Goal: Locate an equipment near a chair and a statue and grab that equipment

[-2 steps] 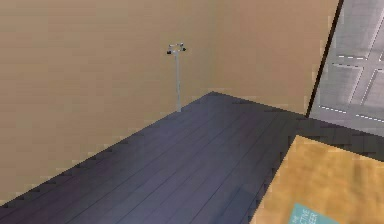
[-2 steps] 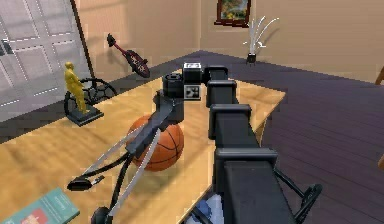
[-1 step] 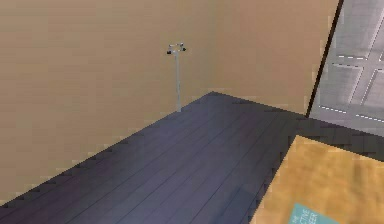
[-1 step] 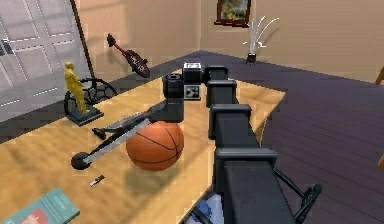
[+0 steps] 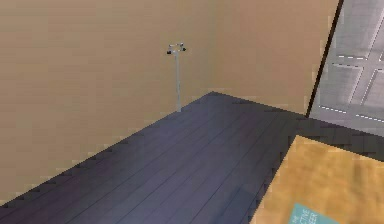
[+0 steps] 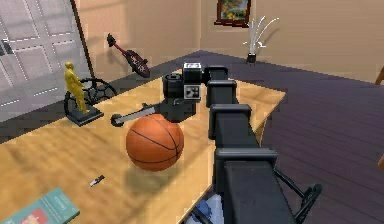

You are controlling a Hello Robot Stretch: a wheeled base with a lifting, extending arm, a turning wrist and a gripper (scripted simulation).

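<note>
An orange basketball (image 6: 155,141) rests on the wooden table (image 6: 60,160) in the arm side view. A yellow statue (image 6: 72,88) on a dark base stands on the table to its upper left. The dark arm (image 6: 235,130) reaches up from the bottom edge to two white marked squares (image 6: 192,71). Left of them is my gripper (image 6: 128,120), with thin fingers (image 6: 140,117) running just above the ball toward the statue's base. I cannot tell whether it holds anything. A dark chair (image 6: 295,195) shows at the bottom right.
A dark red long-handled object (image 6: 130,55) leans on the far wall by a white door (image 6: 35,50). A teal book (image 6: 45,210) and a small pen-like thing (image 6: 96,181) lie on the table. Ahead are dark floor (image 5: 190,150), a thin lamp stand (image 5: 177,75) and the door (image 5: 355,65).
</note>
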